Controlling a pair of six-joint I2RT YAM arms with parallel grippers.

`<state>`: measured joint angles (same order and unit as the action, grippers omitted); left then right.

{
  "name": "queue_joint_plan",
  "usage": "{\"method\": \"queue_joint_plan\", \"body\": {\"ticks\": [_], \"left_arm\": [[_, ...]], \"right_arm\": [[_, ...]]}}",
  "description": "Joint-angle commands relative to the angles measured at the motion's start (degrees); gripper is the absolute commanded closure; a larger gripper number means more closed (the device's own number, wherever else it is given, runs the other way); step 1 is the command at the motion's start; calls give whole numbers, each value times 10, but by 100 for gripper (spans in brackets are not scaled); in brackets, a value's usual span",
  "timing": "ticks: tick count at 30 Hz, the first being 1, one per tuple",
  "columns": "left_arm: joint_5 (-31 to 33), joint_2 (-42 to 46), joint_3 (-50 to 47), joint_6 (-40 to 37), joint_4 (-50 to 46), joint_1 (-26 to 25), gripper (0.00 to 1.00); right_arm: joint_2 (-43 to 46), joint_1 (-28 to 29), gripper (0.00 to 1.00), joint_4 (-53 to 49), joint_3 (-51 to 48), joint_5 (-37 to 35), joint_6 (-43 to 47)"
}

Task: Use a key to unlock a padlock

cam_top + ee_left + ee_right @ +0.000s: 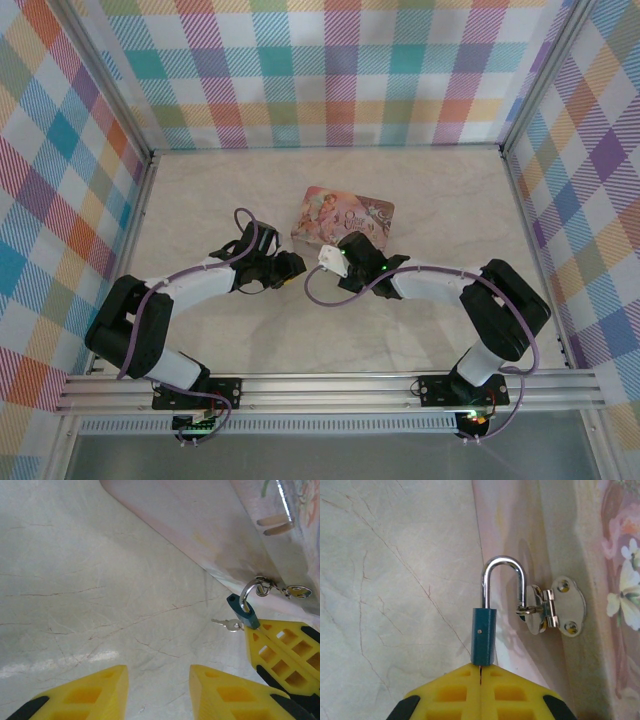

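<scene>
Two arms meet at the floral box point(342, 218) seen from above, the left gripper point(290, 268) at its 8 o'clock and the right gripper point(335, 256) closer.

From the left wrist, its jaws stand apart and empty. The key point(227, 625) lies at their 1 o'clock, its long axis pointing to 9 o'clock from the base of the teal padlock point(243, 612).

From the right wrist, the jaws are clamped on the padlock body, with the shackle point(502, 580) upright through the hasp point(555, 607). The box is shut, its contents hidden.

Looks like a lab booth: checked walls point(330, 70), metal frame point(104, 78), pale table point(200, 190) (arms point(190, 285) bolted to a rail point(330, 388)).
</scene>
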<state>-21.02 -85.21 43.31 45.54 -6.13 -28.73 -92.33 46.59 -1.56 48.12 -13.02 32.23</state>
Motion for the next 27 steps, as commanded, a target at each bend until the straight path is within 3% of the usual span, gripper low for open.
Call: {"method": "queue_joint_plan", "body": {"ticks": [1, 8, 14, 21, 27], "left_arm": [[-9, -7, 9, -9, -13, -3, 63], [8, 25, -4, -7, -16, -3, 62], [30, 76, -17, -16, -25, -2, 58], [83, 144, -52, -28, -5, -1, 37], [96, 157, -59, -32, 7, -1, 29]], "right_arm": [[-11, 15, 100, 17, 25, 12, 15], [18, 25, 100, 16, 15, 28, -20], [84, 25, 100, 8, -15, 0, -79], [187, 18, 100, -33, -33, -17, -170], [244, -51, 100, -61, -52, 2, -244]]}}
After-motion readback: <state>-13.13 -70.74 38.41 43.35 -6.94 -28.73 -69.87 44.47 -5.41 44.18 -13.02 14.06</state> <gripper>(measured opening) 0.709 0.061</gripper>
